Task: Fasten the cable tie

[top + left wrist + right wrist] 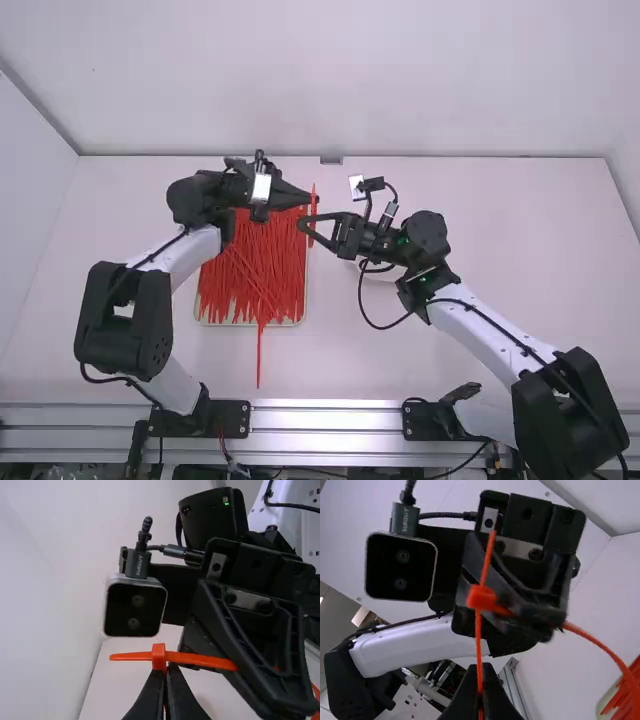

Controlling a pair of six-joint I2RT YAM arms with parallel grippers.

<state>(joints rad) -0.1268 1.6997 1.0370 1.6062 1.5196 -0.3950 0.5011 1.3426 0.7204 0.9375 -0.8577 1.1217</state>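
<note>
The white table (520,200) carries a flat tray (300,321). On the tray lies a thick heap of red cable ties (250,270). Most of them lie lengthwise, from the tray's far edge to its near edge, and a few cross at slants. One loose tie (258,355) sticks out past the tray's near edge onto the bare table, pointing toward the arm bases.

Both arms meet above the tray's far right corner. The left gripper (298,203) comes in from over the tray's far edge. The right gripper (312,226) comes in from the tray's right side, and the two are close together, tip to tip.

Between them is one red cable tie (314,202), lifted clear of the heap. In the high view it shows as a short straight line roughly parallel to the tray's right edge. The left gripper's (161,672) jaws are pressed together just under the tie's square head (158,652), with the strap (200,660) running crosswise to its fingers. The right gripper's (480,672) jaws are clamped on the strap (479,630), which runs in line with its fingers up through the head (481,598). A further red strand (600,640) leaves the head sideways, and whether it belongs to the same tie cannot be told.
</note>
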